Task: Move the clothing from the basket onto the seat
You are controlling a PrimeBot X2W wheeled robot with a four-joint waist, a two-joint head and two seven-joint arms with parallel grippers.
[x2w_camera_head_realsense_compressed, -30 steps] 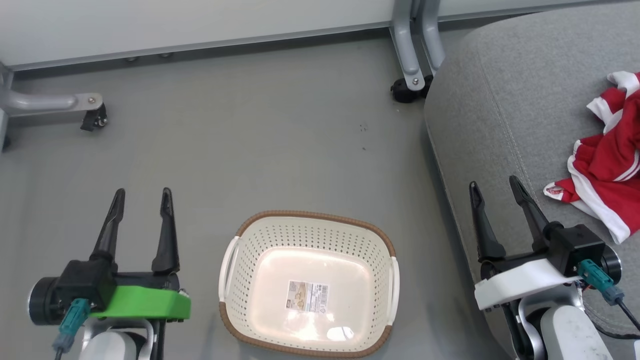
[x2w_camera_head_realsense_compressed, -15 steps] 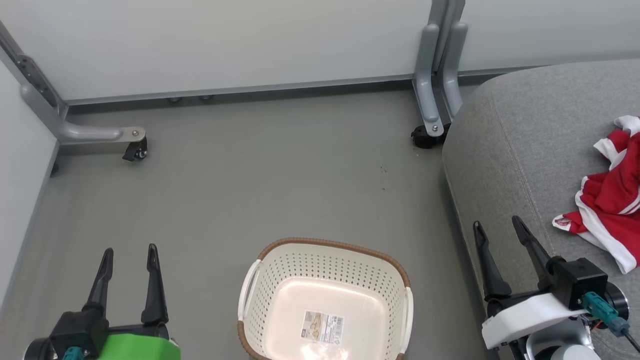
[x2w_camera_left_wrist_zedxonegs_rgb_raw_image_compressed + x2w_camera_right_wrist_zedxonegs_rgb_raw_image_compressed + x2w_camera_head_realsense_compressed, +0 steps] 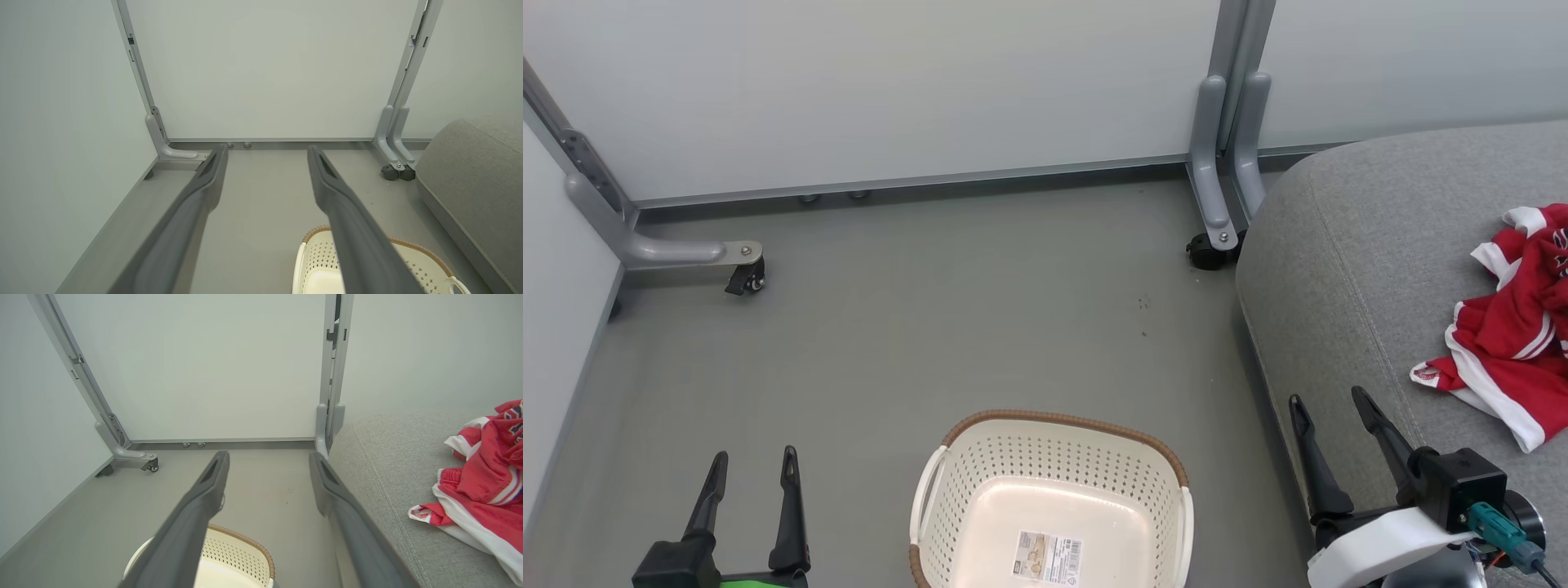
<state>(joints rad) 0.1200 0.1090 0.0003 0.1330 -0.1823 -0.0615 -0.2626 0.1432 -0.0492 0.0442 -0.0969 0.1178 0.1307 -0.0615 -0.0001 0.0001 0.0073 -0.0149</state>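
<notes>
grey castor legs (image 3: 1207, 188) beyond basket (image 3: 1054, 457), one beside seat (image 3: 1347, 286)

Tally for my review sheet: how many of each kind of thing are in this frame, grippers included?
Baskets: 1, the basket
Seats: 1, the seat
Clothing heaps: 1, the clothing, red with white trim, lying on the seat; separate garments cannot be counted
Grippers: 2, left gripper and right gripper, both open
Total: 5

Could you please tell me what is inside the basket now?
Inside the basket, a paper label sits on its floor, and nothing else lies in the part shown. Its near end is cut off by the picture's edge, so that part is unseen.
</notes>
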